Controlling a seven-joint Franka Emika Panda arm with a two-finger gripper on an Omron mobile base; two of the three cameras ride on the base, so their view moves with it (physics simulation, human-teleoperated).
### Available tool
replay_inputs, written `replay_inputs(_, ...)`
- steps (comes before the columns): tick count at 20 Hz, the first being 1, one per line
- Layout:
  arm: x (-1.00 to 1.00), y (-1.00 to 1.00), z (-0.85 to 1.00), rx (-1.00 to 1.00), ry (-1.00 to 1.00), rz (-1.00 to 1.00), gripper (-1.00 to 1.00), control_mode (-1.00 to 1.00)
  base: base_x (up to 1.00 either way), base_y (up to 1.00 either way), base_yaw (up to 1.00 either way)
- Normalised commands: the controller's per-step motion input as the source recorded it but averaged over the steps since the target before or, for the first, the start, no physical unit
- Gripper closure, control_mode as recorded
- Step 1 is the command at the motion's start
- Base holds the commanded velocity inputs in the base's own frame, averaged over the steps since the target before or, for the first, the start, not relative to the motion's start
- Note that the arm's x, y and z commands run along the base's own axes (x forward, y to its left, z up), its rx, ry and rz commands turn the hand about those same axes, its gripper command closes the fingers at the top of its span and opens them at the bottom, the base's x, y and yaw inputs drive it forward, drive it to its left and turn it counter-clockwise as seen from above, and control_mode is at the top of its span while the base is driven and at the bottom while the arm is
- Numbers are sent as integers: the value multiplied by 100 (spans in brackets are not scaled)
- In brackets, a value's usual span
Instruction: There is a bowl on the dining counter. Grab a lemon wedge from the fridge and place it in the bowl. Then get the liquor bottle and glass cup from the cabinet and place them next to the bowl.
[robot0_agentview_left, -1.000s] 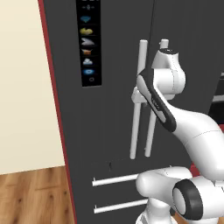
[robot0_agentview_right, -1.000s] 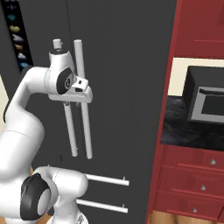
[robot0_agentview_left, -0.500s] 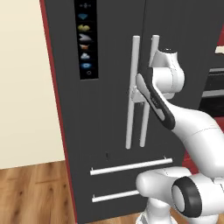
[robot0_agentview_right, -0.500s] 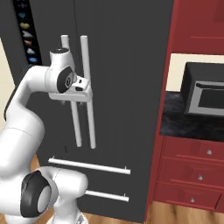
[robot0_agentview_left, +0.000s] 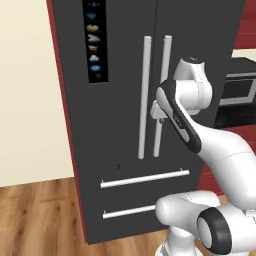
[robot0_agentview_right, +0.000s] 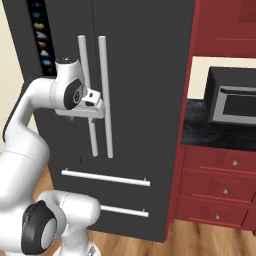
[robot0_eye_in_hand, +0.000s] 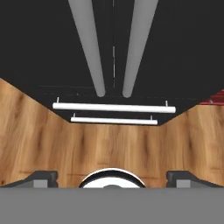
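Observation:
The dark grey fridge (robot0_agentview_left: 120, 75) (robot0_agentview_right: 145, 60) stands with both doors shut. Its two long silver handles (robot0_agentview_left: 144, 100) (robot0_agentview_right: 104, 100) (robot0_eye_in_hand: 89, 48) run side by side at the door seam. My gripper (robot0_agentview_left: 154, 111) (robot0_agentview_right: 95, 104) (robot0_eye_in_hand: 112, 177) hangs just in front of these handles at mid height. It is open, its fingertips (robot0_eye_in_hand: 41, 177) are spread wide, and nothing is between them. Below lie two drawer handles (robot0_agentview_left: 145, 178) (robot0_eye_in_hand: 113, 107). The bowl, dining counter, lemon wedge, liquor bottle and glass cup are out of view.
Right of the fridge, a black microwave (robot0_agentview_right: 232, 102) sits on a black counter (robot0_agentview_right: 215, 132) over red drawers (robot0_agentview_right: 220, 185). A red cabinet (robot0_agentview_right: 225, 25) hangs above. A beige wall (robot0_agentview_left: 30, 100) lies left of the fridge, with wooden floor (robot0_agentview_left: 40, 220) in front.
The whole picture has shifted: the base has driven back from the fridge, and more floor shows. My gripper's jaws have spread open near the handles. The fridge doors stay shut.

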Motion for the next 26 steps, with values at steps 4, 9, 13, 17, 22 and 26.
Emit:
replay_inputs(4, 0, -6, 0, 0, -15, 0, -100, -100, 0, 0, 0)
replay_inputs(9, 23, -16, 3, 0, -38, -1, -100, -100, 0, 0, 0)
replay_inputs(13, 46, -8, 0, 0, -30, -2, -100, -100, 0, 0, 0)
replay_inputs(17, 53, -8, 0, 0, -6, -4, -100, -100, 0, 0, 0)
replay_inputs(22, 46, -6, 0, 0, 0, -4, -100, -100, 0, 0, 0)
replay_inputs(26, 52, -7, 0, 0, 0, -3, -100, -100, 0, 0, 0)
